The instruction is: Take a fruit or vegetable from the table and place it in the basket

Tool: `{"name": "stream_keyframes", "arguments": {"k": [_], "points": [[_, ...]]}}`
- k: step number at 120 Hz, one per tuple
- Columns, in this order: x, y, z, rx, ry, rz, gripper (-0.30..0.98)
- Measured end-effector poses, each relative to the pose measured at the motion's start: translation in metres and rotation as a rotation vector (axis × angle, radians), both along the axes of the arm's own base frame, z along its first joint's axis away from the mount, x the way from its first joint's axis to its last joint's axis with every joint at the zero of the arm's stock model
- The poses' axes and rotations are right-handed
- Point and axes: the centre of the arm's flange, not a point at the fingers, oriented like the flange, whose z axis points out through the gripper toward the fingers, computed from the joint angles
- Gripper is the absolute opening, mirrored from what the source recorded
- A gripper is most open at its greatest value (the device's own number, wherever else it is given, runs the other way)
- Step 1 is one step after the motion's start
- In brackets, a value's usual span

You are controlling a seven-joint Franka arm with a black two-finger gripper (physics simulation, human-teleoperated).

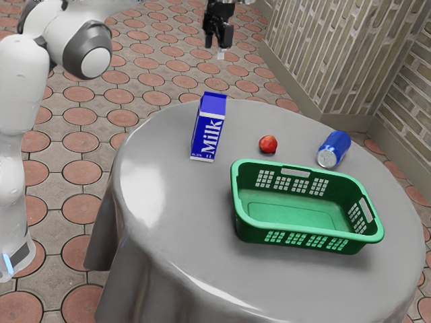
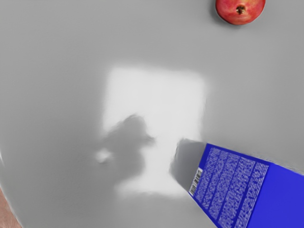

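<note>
Exterior view: can [image 1: 335,148] near basket [image 1: 253,229], carton [image 1: 208,128] (upright).

In the exterior view, the top edge truncates the white-and-grey jointed arm [image 1: 19,74] and the mount of the black two-finger gripper [image 1: 219,46]. The bottom edge crops the grey cloth of the round table [image 1: 168,229]. In the wrist view, frame edges cut off the round red fruit [image 2: 240,10] and the blue box-shaped milk carton [image 2: 278,199], whose fine side text is too small to read.
</note>
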Motion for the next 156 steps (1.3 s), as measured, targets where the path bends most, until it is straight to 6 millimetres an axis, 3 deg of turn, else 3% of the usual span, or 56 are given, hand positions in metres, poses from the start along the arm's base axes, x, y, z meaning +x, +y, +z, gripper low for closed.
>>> {"name": "stream_keyframes", "arguments": {"k": [18, 31, 46, 60, 65, 75, 81, 96, 100, 109, 123, 136, 156], "points": [[0.011, -0.001, -0.012, -0.035, -0.012, -0.003, 0.69], [0.018, -0.003, -0.035, -0.070, 0.025, -0.006, 0.69], [0.042, -0.043, -0.053, -0.014, 0.084, -0.077, 0.68], [0.046, -0.051, -0.067, 0.017, 0.123, -0.090, 0.68], [0.048, -0.049, -0.077, 0.014, 0.144, -0.085, 0.68], [0.057, -0.041, -0.116, -0.005, 0.193, -0.054, 0.69], [0.061, -0.043, -0.125, -0.002, 0.197, -0.039, 0.69], [0.082, -0.072, -0.126, 0.037, 0.143, -0.038, 0.69], [0.095, -0.078, -0.136, 0.045, 0.118, -0.038, 0.69], [0.124, -0.110, -0.152, 0.051, 0.036, -0.069, 0.69], [0.151, -0.146, -0.150, 0.052, -0.102, -0.090, 0.68], [0.165, -0.140, -0.153, 0.068, -0.179, -0.050, 0.69], [0.176, -0.126, -0.173, 0.085, -0.217, 0.012, 0.69]]}}
